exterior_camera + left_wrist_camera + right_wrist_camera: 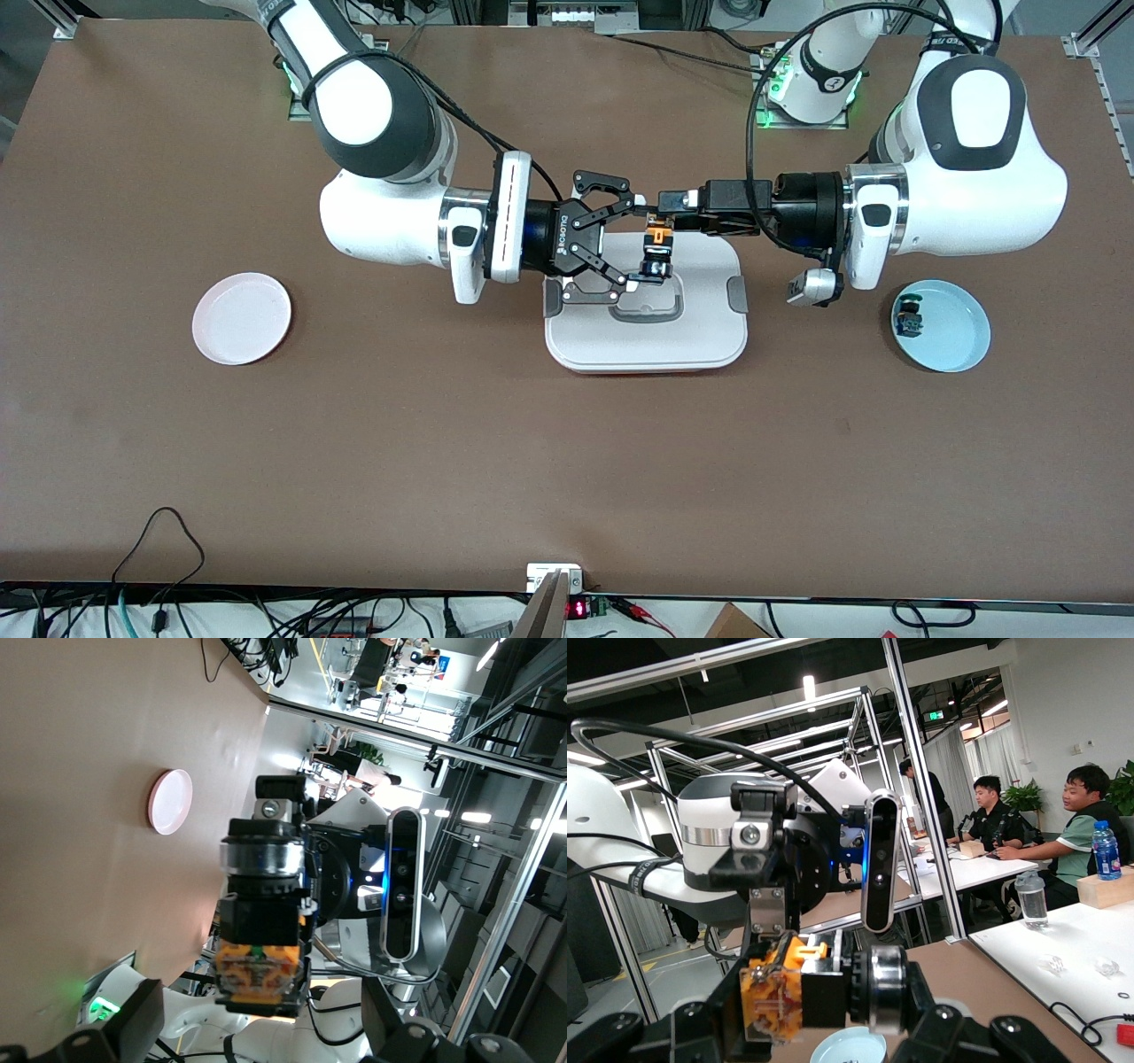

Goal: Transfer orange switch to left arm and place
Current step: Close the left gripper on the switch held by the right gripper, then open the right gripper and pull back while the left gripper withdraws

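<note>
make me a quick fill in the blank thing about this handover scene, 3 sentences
1. The right gripper holds the orange switch in the air above the white ____.
2. The left gripper has its fingers ____ around the switch.
3. The blue switch lies in the ____ dish, while the pink dish holds nothing.

Missing words: box; open; blue

Two robot arms: one from the upper left (390, 168), one from the upper right (957, 177). Two grippers meet at center: the right gripper (625, 239) and the left gripper (660, 226). One white box (647, 332) sits just below center. Two plates: pink (241, 318) at left, blue (952, 332) at right. Two small switches: orange (656, 237) at center, blue-bodied (909, 317) on the blue plate.
</note>
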### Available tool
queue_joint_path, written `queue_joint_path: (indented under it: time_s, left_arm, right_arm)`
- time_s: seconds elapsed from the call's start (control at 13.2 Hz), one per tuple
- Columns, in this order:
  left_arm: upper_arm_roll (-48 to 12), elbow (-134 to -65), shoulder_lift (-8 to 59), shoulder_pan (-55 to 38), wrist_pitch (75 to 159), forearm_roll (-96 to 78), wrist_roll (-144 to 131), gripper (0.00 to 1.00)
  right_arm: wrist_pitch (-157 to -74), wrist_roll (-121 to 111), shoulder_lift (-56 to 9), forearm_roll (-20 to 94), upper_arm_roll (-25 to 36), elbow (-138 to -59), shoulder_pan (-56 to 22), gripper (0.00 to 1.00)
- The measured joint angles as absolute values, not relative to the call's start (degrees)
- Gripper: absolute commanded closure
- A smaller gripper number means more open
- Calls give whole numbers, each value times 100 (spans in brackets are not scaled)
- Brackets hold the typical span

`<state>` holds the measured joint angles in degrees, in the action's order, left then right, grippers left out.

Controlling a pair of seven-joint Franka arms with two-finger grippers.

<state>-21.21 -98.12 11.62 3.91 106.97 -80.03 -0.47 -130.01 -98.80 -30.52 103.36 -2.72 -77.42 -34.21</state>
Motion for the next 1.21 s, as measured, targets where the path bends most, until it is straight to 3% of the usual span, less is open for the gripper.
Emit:
queue_joint_path:
  time_s: [0.08, 0.15, 0.3, 0.38, 0.53, 0.76, 0.91, 0.98, 1.06, 1.21]
  left_arm:
    - [-2121, -9812, 1163, 391, 10707, -8020, -36, 26]
    - [-2121, -9810, 1163, 390, 10757, -8021, 23, 31]
    - [-2121, -9810, 1171, 390, 10856, -8022, 225, 31]
    - [-2121, -9810, 1184, 389, 10869, -8022, 275, 38]
    - [-2121, -9801, 1214, 389, 10887, -8022, 329, 58]
    - [-2120, -9786, 1243, 389, 10896, -8024, 419, 97]
    - [-2120, -9785, 1243, 390, 10897, -8025, 420, 100]
    - [-2120, -9785, 1243, 390, 10897, -8025, 420, 100]
    - [-2120, -9785, 1243, 390, 10898, -8025, 420, 100]
    - [-2120, -9772, 1244, 393, 10901, -8034, 424, 100]
  right_arm:
    - [-13001, -9880, -3052, 10358, -196, -7742, -3483, 87]
    - [-13001, -9880, -3052, 10390, -163, -7742, -3521, 87]
    - [-13003, -9880, -3052, 10420, -138, -7742, -3549, 87]
    - [-13003, -9880, -3052, 10424, -136, -7741, -3549, 87]
    - [-13003, -9880, -3052, 10439, -133, -7741, -3550, 87]
    - [-13004, -9880, -3050, 10472, -129, -7732, -3562, 87]
    - [-13004, -9883, -3050, 10472, -126, -7730, -3563, 87]
    - [-13004, -9884, -3050, 10472, -125, -7730, -3564, 60]
    - [-13004, -9884, -3051, 10476, -125, -7730, -3565, 4]
    - [-12989, -9853, -3060, 10754, -124, -7738, -3580, 0]
